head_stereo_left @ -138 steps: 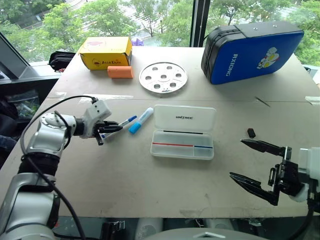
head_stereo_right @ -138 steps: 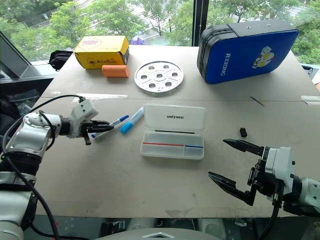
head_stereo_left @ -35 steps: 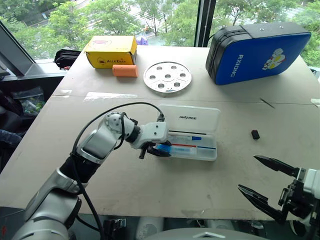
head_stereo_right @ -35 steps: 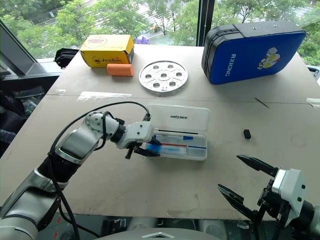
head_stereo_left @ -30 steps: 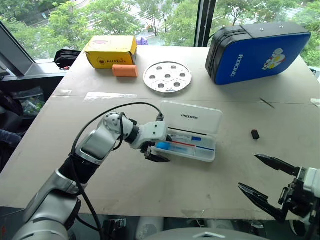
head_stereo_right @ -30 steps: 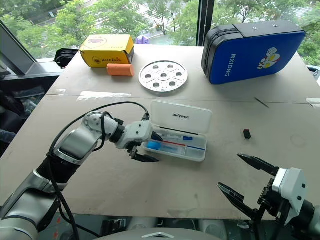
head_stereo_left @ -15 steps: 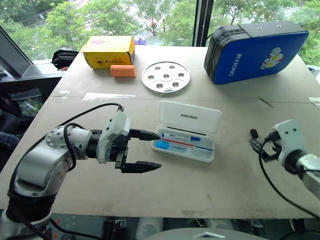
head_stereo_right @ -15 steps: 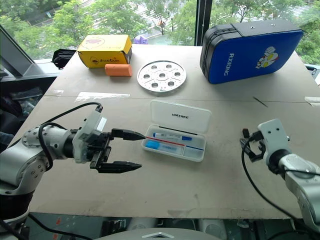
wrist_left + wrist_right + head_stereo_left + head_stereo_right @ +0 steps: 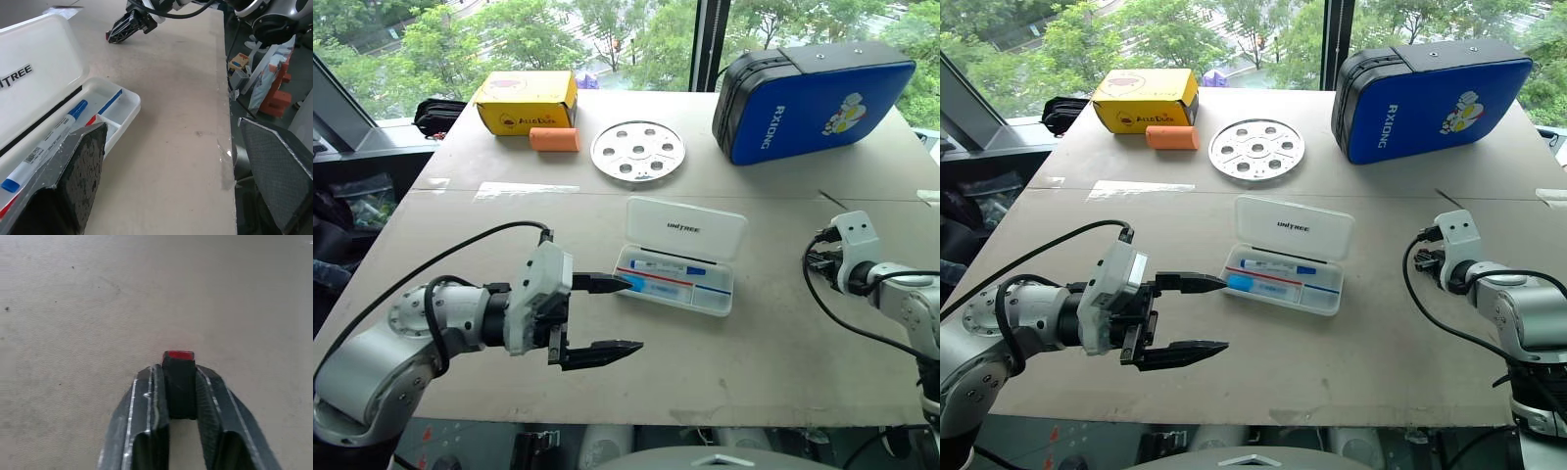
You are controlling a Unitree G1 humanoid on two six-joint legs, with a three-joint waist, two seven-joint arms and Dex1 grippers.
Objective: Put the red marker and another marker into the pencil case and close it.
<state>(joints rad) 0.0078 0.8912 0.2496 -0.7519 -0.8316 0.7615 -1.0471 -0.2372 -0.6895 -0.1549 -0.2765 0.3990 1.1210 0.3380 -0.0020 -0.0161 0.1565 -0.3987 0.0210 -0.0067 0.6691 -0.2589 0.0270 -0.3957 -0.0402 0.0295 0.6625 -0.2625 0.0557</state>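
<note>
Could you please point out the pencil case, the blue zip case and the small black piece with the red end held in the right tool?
pencil case [image 9: 687, 228]: left eye view, on its open lid.
blue zip case [image 9: 822, 98]: left eye view, on its blue face.
small black piece [image 9: 179, 382]: right wrist view, on its black body.

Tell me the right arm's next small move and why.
Probably lift and carry toward the pencil case. In the right wrist view the right gripper is shut on a small black piece with a red end, apparently the red marker, low over the table. The case lies open, blue markers inside.
</note>
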